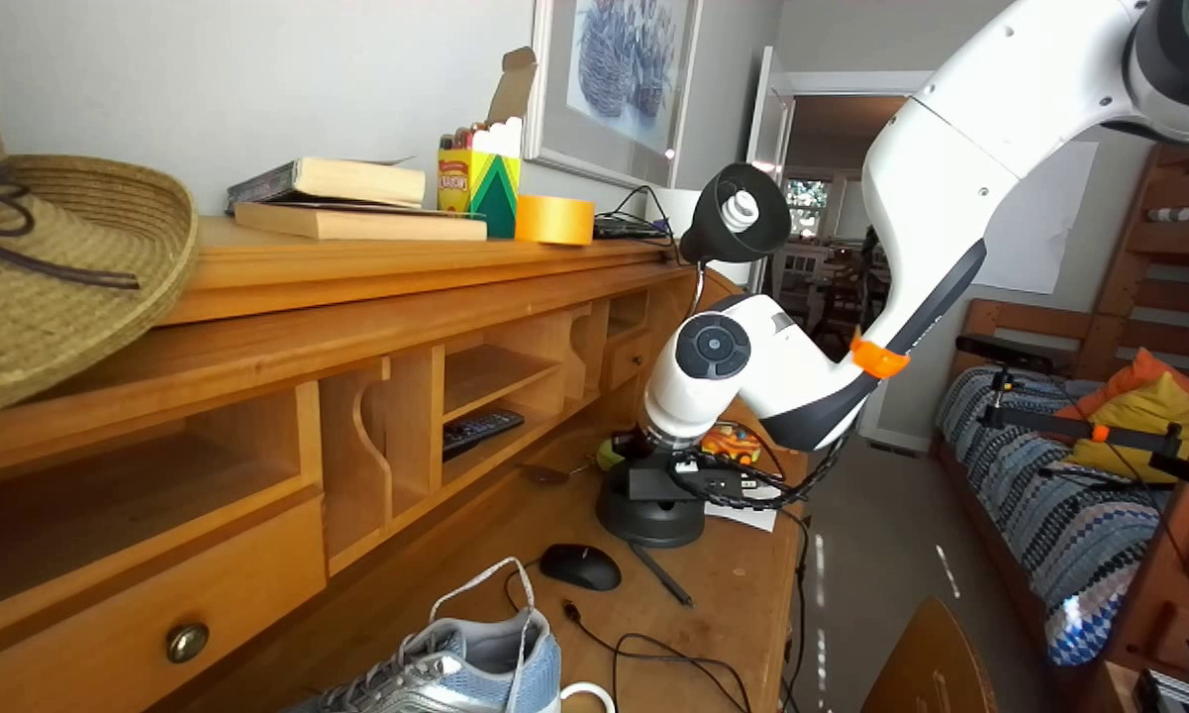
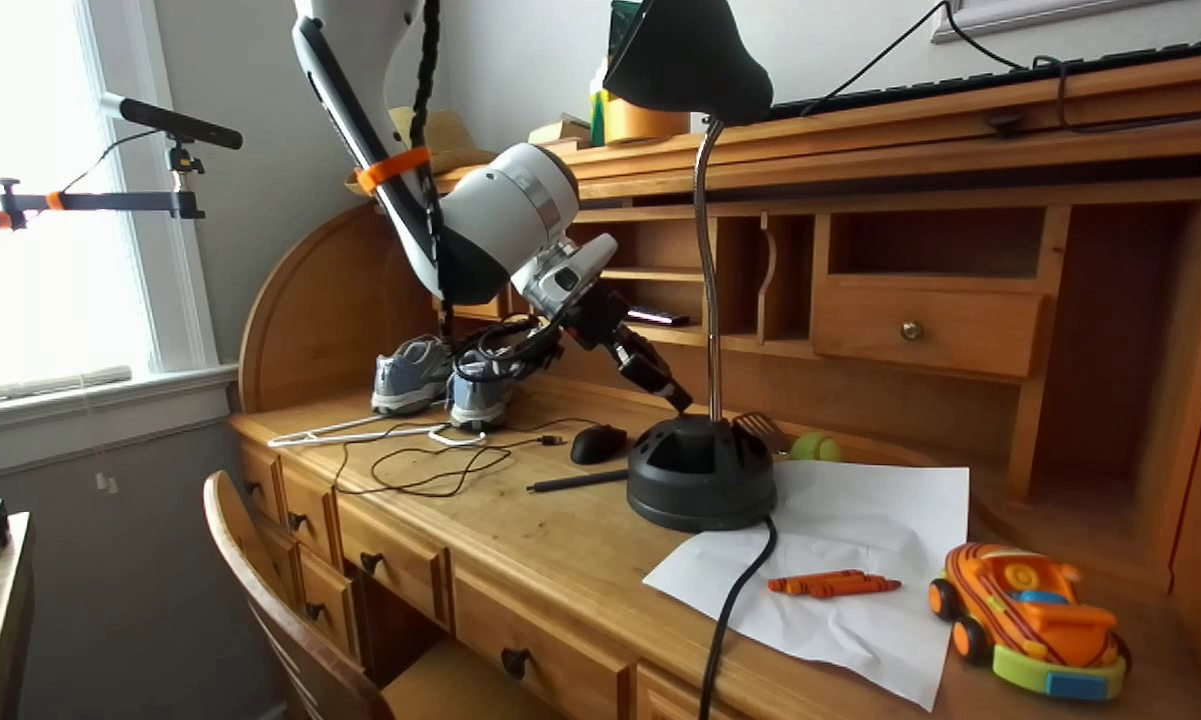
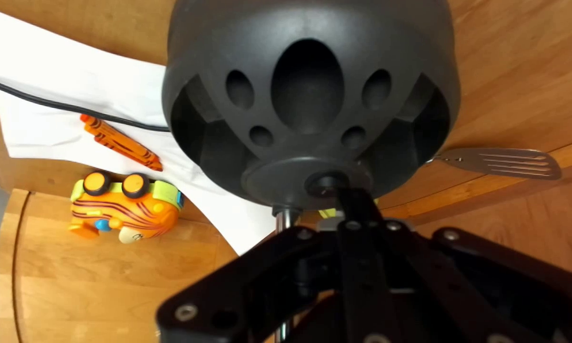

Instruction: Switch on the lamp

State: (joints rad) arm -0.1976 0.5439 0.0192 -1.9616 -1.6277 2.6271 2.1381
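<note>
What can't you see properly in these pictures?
Part of the lamp knob: covered by the tool in the wrist view; whether they touch is unclear.
Top of the framed picture: cut off by the upper edge in both exterior views.
Toe of the running shoe: past the bottom edge in an exterior view.
Remote control: labels too small in an exterior view.

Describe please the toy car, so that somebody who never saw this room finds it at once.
On the wooden desk stands a round-based black lamp, with white paper showing beside it. By the paper's edge is the orange toy car; unlike the thin orange crayons on the paper, it has black wheels and a lime-green bumper.
</note>
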